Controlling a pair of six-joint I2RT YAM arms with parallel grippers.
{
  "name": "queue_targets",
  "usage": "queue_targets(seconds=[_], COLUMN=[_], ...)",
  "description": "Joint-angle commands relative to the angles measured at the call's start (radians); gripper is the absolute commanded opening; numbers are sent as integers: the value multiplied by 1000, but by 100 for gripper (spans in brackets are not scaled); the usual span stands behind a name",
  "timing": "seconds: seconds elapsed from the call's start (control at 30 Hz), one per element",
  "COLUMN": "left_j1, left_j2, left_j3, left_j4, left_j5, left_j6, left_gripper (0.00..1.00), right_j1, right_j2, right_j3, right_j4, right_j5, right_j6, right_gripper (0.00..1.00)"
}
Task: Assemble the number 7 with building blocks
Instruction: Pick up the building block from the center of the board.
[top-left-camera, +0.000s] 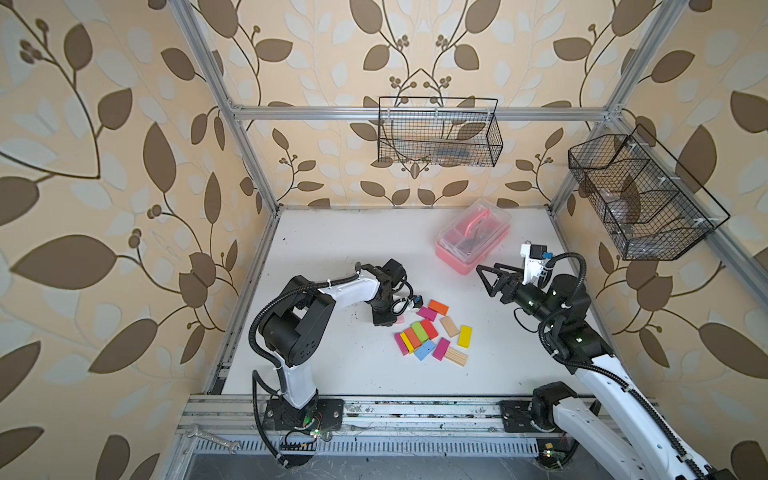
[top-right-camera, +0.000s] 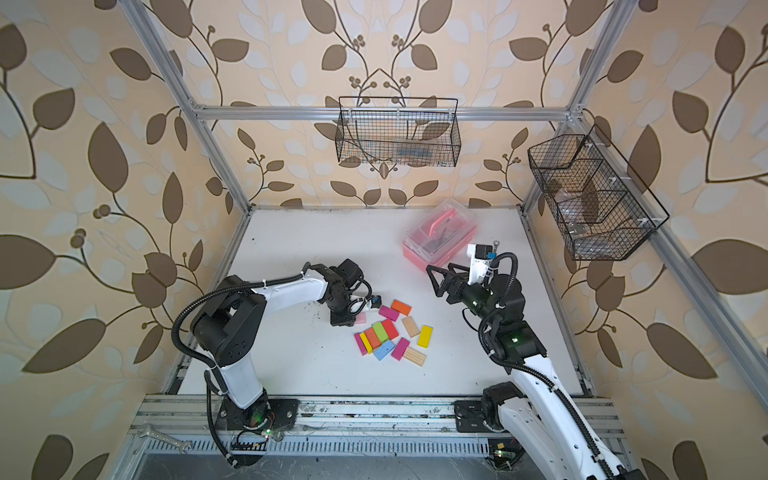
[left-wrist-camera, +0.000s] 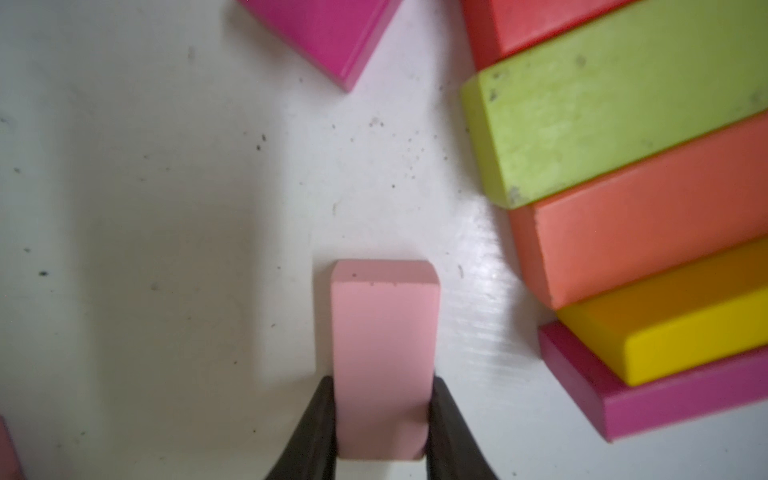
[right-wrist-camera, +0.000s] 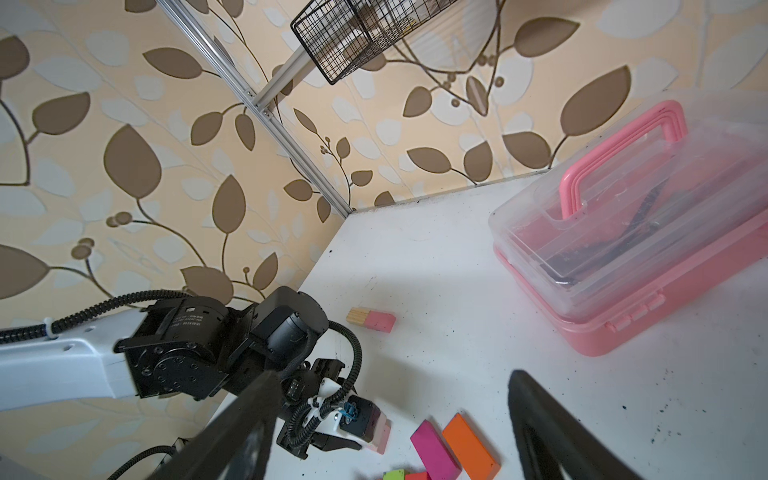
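My left gripper (left-wrist-camera: 382, 432) is shut on a pale pink block (left-wrist-camera: 384, 353) that lies flat on the white table, its fingers (left-wrist-camera: 316, 428) pressed to both sides. In both top views this gripper (top-left-camera: 386, 320) (top-right-camera: 343, 319) points down just left of the building blocks (top-left-camera: 430, 332) (top-right-camera: 390, 332), a loose cluster of green, orange, red, yellow, magenta, blue and plain wood pieces. A wood and a pink block (right-wrist-camera: 371, 320) lie end to end behind the left arm. My right gripper (top-left-camera: 486, 279) (right-wrist-camera: 395, 415) hangs open and empty above the table. The number 7 shows in no view.
A pink clear-lidded box (top-left-camera: 473, 235) sits at the back right of the table (top-left-camera: 332, 249). Two wire baskets (top-left-camera: 438, 133) (top-left-camera: 636, 199) hang on the back and right walls. A wrench (top-left-camera: 212, 438) lies on the front rail.
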Motion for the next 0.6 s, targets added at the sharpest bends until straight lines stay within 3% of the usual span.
queue_targets(seconds=[0.0, 0.23, 0.37, 0.43, 0.57], left_j1=[-11, -12, -11, -11, -11], left_j2=[-92, -286, -340, -348, -404], left_j3=[-3, -11, 39, 58, 5], left_j4=[-34, -18, -59, -91, -49], left_j5=[1, -52, -164, -222, -222], left_j6=[-108, -413, -735, -911, -1203], left_gripper=[24, 26, 29, 24, 22], right_j1=[-4, 24, 56, 74, 110], right_j2=[-3, 23, 46, 62, 105], right_j3=[-18, -8, -1, 13, 60], right_j4=[28, 34, 45, 35, -9], right_j5=[1, -8, -4, 2, 11], right_j6=[28, 45, 47, 48, 28], right_gripper=[86, 85, 85, 85, 85])
